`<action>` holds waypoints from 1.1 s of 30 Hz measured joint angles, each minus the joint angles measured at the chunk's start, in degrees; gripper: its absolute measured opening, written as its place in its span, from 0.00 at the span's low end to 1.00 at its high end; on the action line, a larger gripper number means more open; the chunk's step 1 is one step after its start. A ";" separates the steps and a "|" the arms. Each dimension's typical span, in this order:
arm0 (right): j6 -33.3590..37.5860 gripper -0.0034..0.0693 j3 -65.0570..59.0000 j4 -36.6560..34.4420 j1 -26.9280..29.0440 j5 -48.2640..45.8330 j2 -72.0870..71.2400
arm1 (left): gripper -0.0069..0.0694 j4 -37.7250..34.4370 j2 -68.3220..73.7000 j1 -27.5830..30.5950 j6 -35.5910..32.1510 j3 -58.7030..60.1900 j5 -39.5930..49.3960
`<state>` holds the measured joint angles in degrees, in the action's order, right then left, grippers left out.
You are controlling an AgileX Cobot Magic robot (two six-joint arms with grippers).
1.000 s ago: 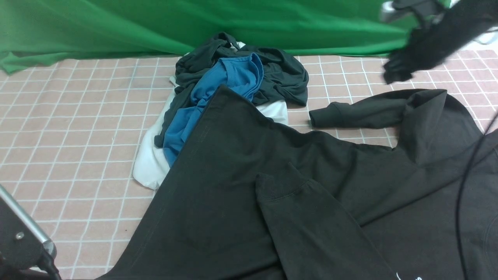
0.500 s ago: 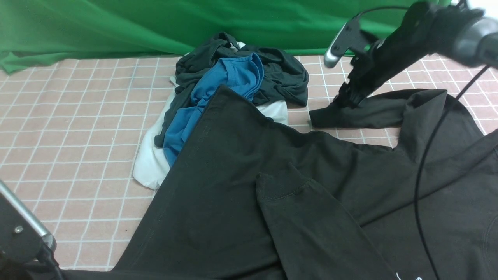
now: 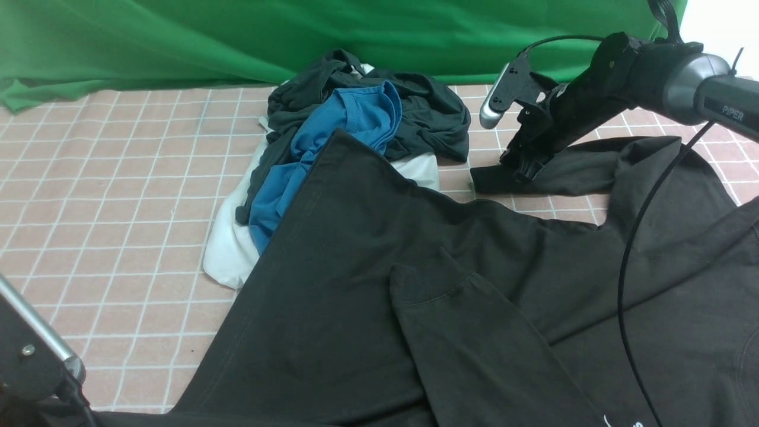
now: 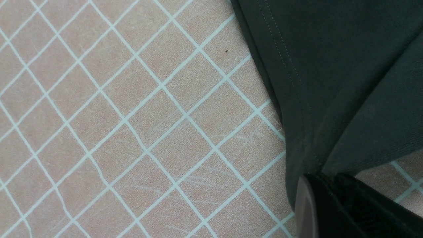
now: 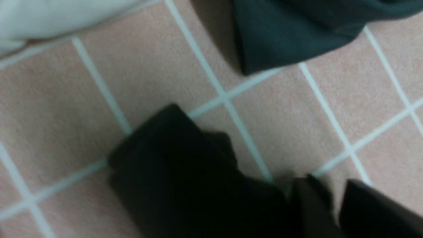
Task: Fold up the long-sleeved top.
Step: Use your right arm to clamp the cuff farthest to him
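Front view: the long-sleeved top [image 3: 415, 284] is spread over the table [image 3: 118, 178] from 6 to 3 o'clock. Its far sleeve is stretched toward 9 o'clock, and the right gripper [image 3: 522, 171] is set on the cuff [image 3: 489, 178].

Left wrist view: the left gripper [image 4: 330, 185] is pressed together on the top's hem [image 4: 297, 109], a hold best used as a taut anchor.

Right wrist view: the picture is blurred, and whether the fingers [image 5: 310, 201] pinch the cuff cannot be told. A bite through both layers should be confirmed before the sleeve is carried toward 6 o'clock.
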<state>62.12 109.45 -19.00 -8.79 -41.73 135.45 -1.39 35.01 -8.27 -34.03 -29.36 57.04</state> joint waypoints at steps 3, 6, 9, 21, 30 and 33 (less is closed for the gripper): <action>-2.05 0.11 0.06 1.22 0.00 0.81 -0.54 | 0.13 0.07 0.00 0.00 0.00 0.00 -0.05; -5.39 0.09 1.91 1.90 0.00 -0.93 -1.89 | 0.13 0.21 0.00 0.00 0.00 0.00 -0.17; -6.89 0.08 4.52 1.84 0.05 -7.20 -3.58 | 0.13 0.51 0.00 0.00 0.00 0.00 -0.17; -4.94 0.95 6.76 1.42 0.05 -11.86 -1.85 | 0.13 0.72 0.00 0.00 0.00 0.00 -0.17; -5.90 0.71 6.88 1.13 0.05 -8.34 1.80 | 0.13 0.72 0.00 0.00 0.00 0.00 -0.17; -7.90 0.79 7.60 1.25 0.05 -8.62 1.80 | 0.13 0.72 0.00 0.00 0.00 0.00 -0.17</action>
<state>54.21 117.04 -17.75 -8.74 -50.34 137.25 -0.68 35.01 -8.27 -34.03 -29.36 56.87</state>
